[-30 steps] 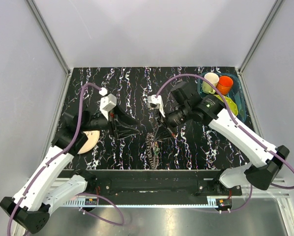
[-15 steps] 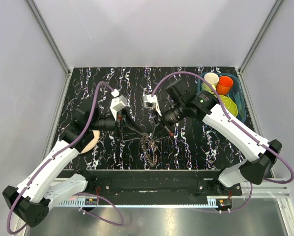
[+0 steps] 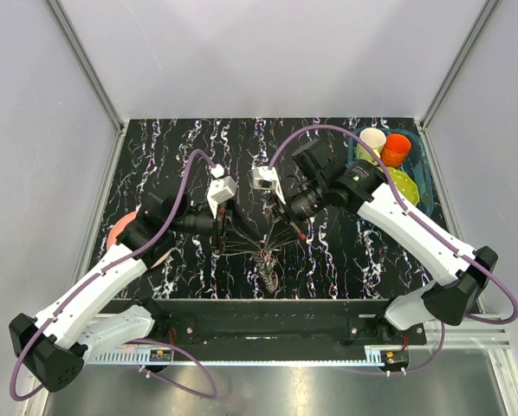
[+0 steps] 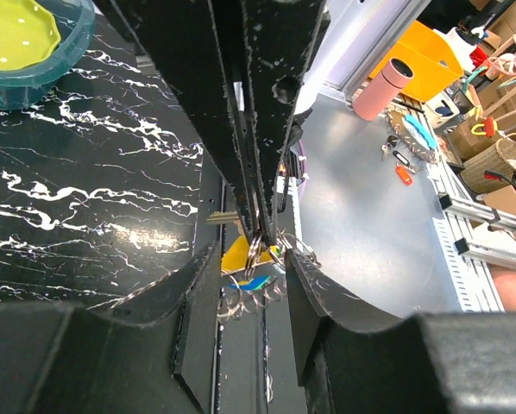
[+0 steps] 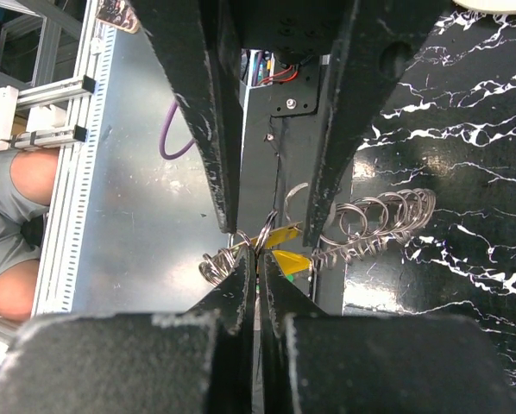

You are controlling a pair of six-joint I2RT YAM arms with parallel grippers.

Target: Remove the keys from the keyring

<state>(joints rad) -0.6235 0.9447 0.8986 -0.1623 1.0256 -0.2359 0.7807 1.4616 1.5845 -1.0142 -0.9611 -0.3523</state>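
The keyring (image 3: 268,258) is a silver ring strung with many small wire loops, hanging low near the table's front edge. Tiny keys with yellow (image 4: 235,256) and blue (image 4: 256,281) heads hang from it. My right gripper (image 5: 258,255) is shut on the keyring (image 5: 267,231), pinching its wire just above a yellow key (image 5: 292,259). My left gripper (image 4: 251,259) is open, with one finger on each side of the keyring (image 4: 256,248) and not closed on it. In the top view the left gripper (image 3: 257,243) and the right gripper (image 3: 275,243) meet tip to tip.
A pink round disc (image 3: 120,232) lies partly under my left arm. A teal tray (image 3: 424,178) at the back right holds cups and a green dotted plate (image 4: 21,34). The black front rail (image 3: 268,325) lies just below the ring.
My left gripper has moved right and forward until its open fingers flank the ring. My right gripper shifted slightly left a second ago and has stayed shut on the ring since.
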